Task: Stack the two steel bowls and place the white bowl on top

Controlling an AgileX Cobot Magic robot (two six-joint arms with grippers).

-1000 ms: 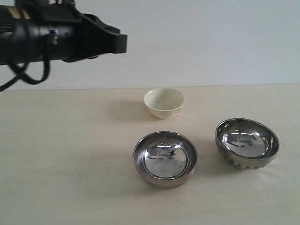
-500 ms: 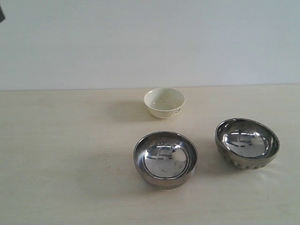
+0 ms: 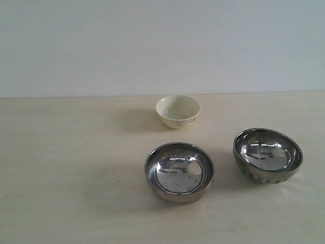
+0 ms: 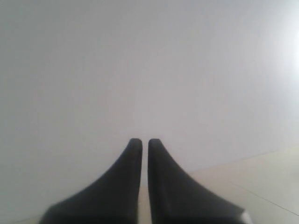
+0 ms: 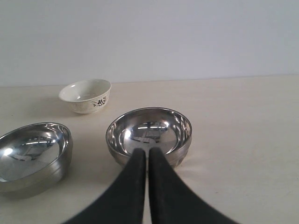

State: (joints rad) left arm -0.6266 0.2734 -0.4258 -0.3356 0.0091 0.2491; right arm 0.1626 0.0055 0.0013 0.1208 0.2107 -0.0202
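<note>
Three bowls stand apart on the table. The white bowl (image 3: 177,111) is at the back, the smooth steel bowl (image 3: 179,172) in the middle front, and the fluted steel bowl (image 3: 267,155) to the right. Neither gripper shows in the exterior view. My right gripper (image 5: 145,150) is shut and empty, its tips well short of the near rim of the fluted steel bowl (image 5: 148,133). That view also holds the smooth steel bowl (image 5: 32,156) and the white bowl (image 5: 86,94). My left gripper (image 4: 141,140) is shut, empty, and faces a blank wall with no bowl in view.
The pale wooden table (image 3: 71,168) runs back to a plain white wall (image 3: 162,46). A strip of the table (image 4: 261,182) shows in a corner of the left wrist view.
The left arm, which hung at the upper left of the exterior view a second ago, has withdrawn out of that view. The bowls have not moved.
</note>
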